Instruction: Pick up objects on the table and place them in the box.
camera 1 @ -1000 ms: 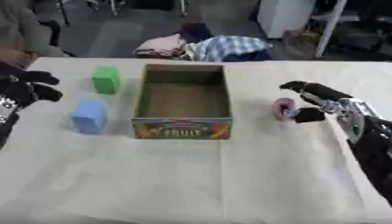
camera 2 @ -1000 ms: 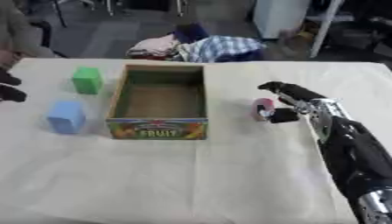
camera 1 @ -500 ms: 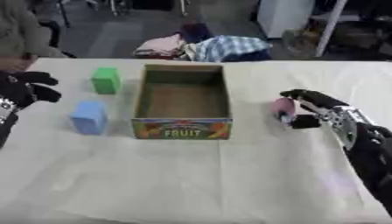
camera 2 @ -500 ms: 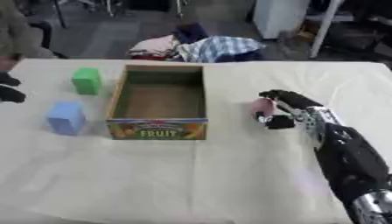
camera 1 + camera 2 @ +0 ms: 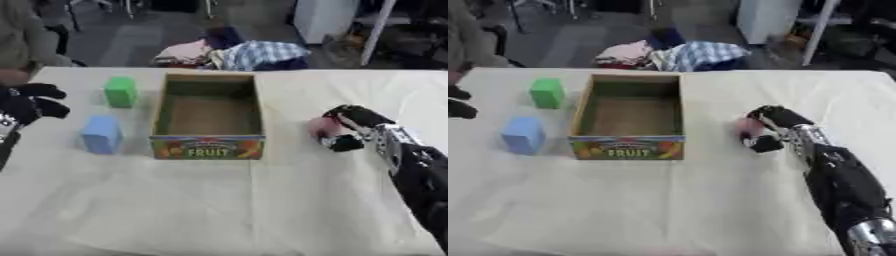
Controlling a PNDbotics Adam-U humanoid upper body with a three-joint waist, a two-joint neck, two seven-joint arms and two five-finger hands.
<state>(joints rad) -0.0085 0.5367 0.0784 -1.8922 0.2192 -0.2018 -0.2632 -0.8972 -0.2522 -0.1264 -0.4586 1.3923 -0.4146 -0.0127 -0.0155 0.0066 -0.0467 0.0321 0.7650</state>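
The open brown cardboard box (image 5: pixel 208 117) sits in the middle of the surface (image 5: pixel 262 210), and nothing is inside it, so the job looks like it has only just begun. Three things are left to put in. The small pink round thing (image 5: pixel 320 128) lies just right of the box, and the right hand (image 5: pixel 352 131) has its fingers curled around it, down at the surface. The green block (image 5: pixel 120 91) is just left of the box, behind the blue one. The light blue block (image 5: pixel 101 134) is just left of the box. The left hand (image 5: pixel 28 102) waits at the left edge with its fingers mostly open, holding nothing. The front of the box has bright fruit pictures and the word "FRUIT"
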